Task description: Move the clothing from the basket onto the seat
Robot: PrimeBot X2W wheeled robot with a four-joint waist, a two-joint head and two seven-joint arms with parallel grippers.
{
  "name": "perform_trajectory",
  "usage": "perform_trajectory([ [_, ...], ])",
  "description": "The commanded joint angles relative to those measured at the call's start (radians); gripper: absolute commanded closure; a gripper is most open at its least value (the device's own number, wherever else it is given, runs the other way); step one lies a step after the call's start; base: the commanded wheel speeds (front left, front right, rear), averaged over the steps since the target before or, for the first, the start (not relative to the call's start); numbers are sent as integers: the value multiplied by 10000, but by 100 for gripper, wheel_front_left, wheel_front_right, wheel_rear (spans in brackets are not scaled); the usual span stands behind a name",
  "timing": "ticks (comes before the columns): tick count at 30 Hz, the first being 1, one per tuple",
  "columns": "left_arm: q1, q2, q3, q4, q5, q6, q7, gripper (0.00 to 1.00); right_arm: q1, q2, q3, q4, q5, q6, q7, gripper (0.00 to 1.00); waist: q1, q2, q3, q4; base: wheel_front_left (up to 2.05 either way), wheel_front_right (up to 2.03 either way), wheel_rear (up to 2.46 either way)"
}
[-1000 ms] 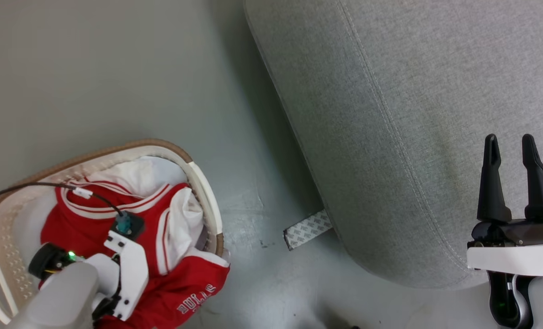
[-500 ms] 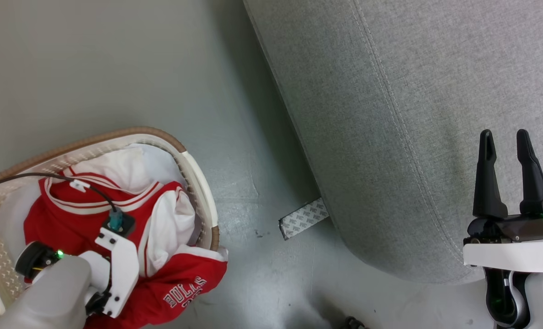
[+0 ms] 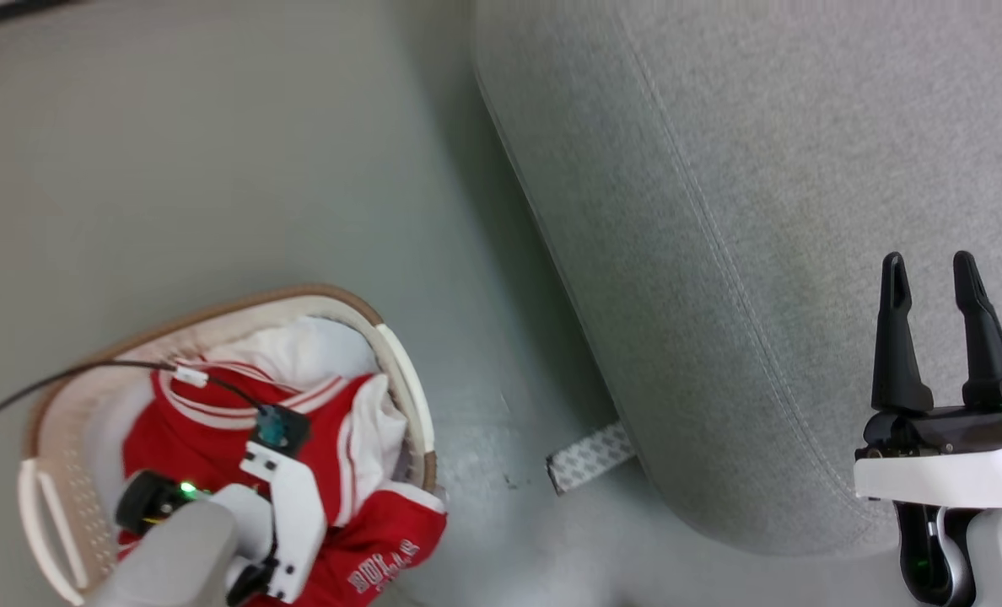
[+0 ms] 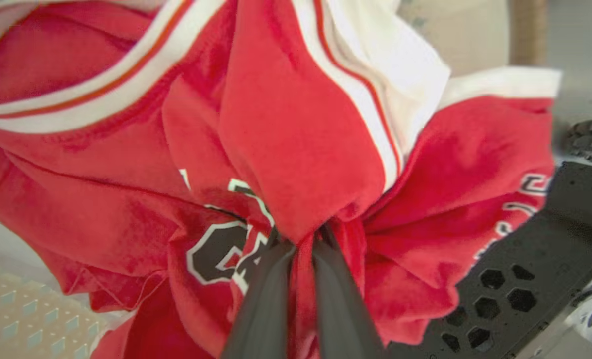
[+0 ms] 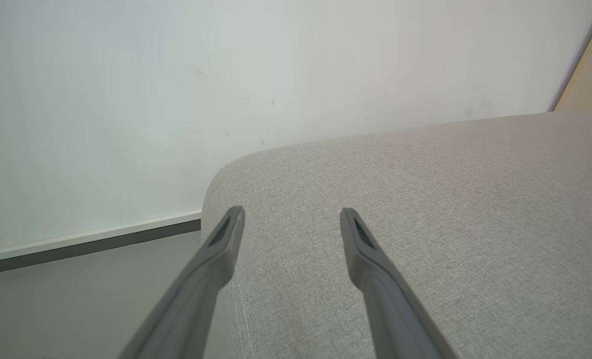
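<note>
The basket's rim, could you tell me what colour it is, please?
Brown; the rim of the basket shows best in the head view.

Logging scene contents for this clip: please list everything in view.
clothing: one bunch, garment count unclear, red with white trim, in the basket, part draped over its rim
sheet: 1, white, in the basket, far side
basket: 1, cream with brown rim, on the floor
seat: 1, grey, right of the basket
strip: 1, grey-white patterned, on the floor at the seat's edge
floor: grey
wall: pale, beyond the seat
cable: 1, black, running to the left wrist
left gripper: dark, in the basket, shut on the clothing
right gripper: dark, open, over the seat
</note>
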Motion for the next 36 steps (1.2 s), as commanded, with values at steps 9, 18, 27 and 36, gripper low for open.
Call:
perform_trajectory([
  [9, 636, -708, -197, -466, -885, 21, -2013, 100, 587, -16, -21, 262, -875, -17, -33, 0, 0, 0, -2776, 1544, 0, 0, 0],
  [18, 1064, -1251, -91, -1045, -1653, 21, -3615, 100, 1108, -16, 59, 614, -1328, -17, -21, 0, 0, 0, -4553, 2724, 0, 0, 0],
  [27, 1053, -1303, 172, -2628, -1691, 273, -4779, 100, 1643, -18, 425, 841, -1323, -18, 71, 0, 0, 0, -5665, 3623, 0, 0, 0],
  [36, 823, -767, 524, -5337, -1573, 1006, -4722, 100, 2045, -17, 1245, 997, -1297, -19, 133, 0, 0, 0, -6160, 3984, 0, 0, 0],
])
